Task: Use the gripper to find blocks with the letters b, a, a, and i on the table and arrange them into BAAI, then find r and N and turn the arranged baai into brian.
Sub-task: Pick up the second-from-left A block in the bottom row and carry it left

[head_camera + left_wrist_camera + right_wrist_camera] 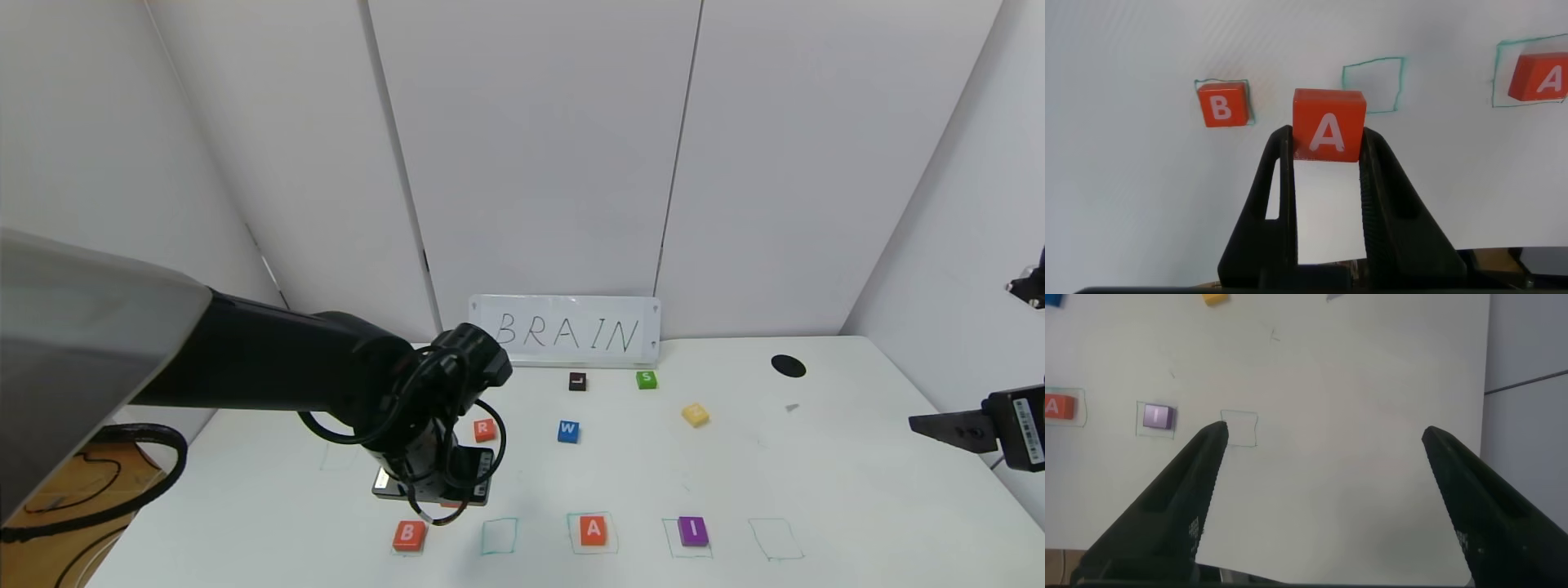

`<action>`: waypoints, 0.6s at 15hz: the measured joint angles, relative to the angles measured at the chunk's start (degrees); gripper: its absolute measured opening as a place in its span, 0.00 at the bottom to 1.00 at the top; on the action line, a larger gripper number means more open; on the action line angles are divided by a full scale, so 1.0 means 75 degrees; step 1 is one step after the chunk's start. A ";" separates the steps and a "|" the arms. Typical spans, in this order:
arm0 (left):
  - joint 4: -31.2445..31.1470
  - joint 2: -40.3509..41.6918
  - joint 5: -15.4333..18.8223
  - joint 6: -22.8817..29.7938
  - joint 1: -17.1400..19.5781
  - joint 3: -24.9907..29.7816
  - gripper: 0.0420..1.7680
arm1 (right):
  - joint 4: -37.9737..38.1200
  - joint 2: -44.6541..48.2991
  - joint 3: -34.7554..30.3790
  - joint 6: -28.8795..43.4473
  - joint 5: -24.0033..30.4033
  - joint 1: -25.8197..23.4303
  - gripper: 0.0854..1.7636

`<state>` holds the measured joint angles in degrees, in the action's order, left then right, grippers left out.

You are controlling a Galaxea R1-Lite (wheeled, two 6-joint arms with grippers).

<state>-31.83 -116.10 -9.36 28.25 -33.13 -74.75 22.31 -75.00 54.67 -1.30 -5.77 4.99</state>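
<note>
**Left arm carrying an A above the front row**

Fingers [1282,204] of my left gripper [1327,163] are pinching an orange A block [1328,124] by its two sides, letter facing the wrist camera, and I am holding it lifted off the bench [816,490] — above the front row, between the B block [1221,106] and the empty green square [1372,83] just beside it. In the head view the left gripper [433,490] is hanging just behind that gap, its own body hiding the block from there.

Along the near edge I am seeing the B [409,535] in the leftmost outline, then the empty square [499,536], then the second A [593,529] in its square, the purple I [693,531] in the next, and one more drawn square [775,539] at the right end.

Farther back, the R [485,429] is lying just beside my left wrist, the yellow N block [695,414] well to the right, with the blue W [568,431] between them.

My right gripper [1323,498] is hovering off the right side of the bench — fingers [1184,506] spread wide, nothing between them.
</note>
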 joint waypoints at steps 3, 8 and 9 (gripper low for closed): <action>-0.0117 0.0280 0.0020 -0.0460 0.0611 0.0169 0.27 | -0.0008 0.0036 0.0000 0.0000 0.0007 0.0000 0.97; -0.0047 0.0405 0.0301 -0.1268 0.1894 0.0457 0.27 | -0.0008 0.0063 -0.0007 -0.0008 0.0015 0.0007 0.97; -0.0003 0.0393 0.0468 -0.1417 0.2155 0.0501 0.27 | -0.0002 0.0067 -0.0010 -0.0008 0.0015 0.0021 0.97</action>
<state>-31.85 -113.15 -5.85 17.62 -16.97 -71.00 22.30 -74.50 54.60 -1.37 -5.66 5.14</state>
